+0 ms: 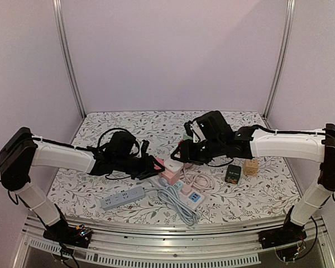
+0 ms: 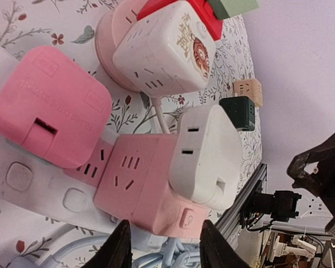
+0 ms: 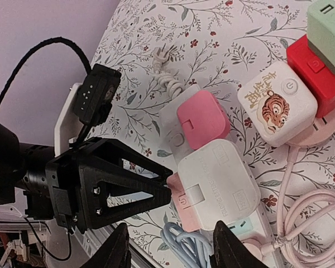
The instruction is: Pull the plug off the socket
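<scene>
— Writing that can be read?
— Gold characters and a tiger are printed on the white cube (image 3: 276, 103) near the pink socket (image 2: 139, 184). Raised lettering on the white plug (image 3: 215, 178) cannot be read.
— Plug?
— White, rounded, seated on the pink socket.
— Jaws?
— The left gripper (image 2: 166, 245) is spread about the socket's end, and a grip cannot be told. The right gripper (image 3: 170, 248) is held open near it.

A white plug (image 2: 206, 153) sits in a pink cube socket (image 2: 139, 184) just above the fingers (image 2: 118, 251).
</scene>
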Controlling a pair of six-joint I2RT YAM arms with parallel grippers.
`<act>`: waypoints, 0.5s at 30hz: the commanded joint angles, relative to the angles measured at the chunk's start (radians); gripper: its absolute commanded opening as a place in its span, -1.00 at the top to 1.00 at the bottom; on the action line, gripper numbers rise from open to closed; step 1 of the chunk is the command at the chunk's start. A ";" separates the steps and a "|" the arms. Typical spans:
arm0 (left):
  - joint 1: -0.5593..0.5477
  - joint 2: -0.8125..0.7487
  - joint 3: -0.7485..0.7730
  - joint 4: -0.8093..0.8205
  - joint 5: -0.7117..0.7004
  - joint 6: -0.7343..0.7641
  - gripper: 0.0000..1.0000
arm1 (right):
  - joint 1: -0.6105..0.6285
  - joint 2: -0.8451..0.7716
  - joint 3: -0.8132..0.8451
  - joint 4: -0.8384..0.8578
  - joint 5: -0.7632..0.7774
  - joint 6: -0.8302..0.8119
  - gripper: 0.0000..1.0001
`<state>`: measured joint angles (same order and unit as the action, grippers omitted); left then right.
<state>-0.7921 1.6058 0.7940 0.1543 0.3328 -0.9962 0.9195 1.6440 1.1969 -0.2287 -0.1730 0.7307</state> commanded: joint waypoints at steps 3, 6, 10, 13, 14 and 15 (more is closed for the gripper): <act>-0.013 0.025 0.009 0.034 0.020 0.006 0.19 | -0.014 -0.008 -0.029 -0.007 0.063 -0.006 -0.10; -0.012 0.037 0.016 0.038 0.032 0.008 0.23 | -0.020 0.019 -0.022 -0.006 0.055 -0.008 -0.22; -0.013 0.052 0.031 0.027 0.048 0.014 0.26 | -0.026 0.068 -0.003 -0.006 0.025 -0.015 -0.31; -0.013 0.052 0.024 0.030 0.041 0.010 0.28 | -0.026 0.091 -0.007 -0.004 0.031 -0.012 -0.33; -0.013 0.054 0.020 0.033 0.039 0.008 0.30 | -0.025 0.099 -0.009 -0.002 0.032 -0.008 -0.33; -0.013 0.054 0.017 0.037 0.040 0.004 0.31 | -0.025 0.105 -0.007 0.001 0.030 -0.006 -0.33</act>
<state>-0.7921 1.6417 0.7975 0.1677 0.3542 -0.9958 0.8967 1.7176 1.1809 -0.2306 -0.1406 0.7216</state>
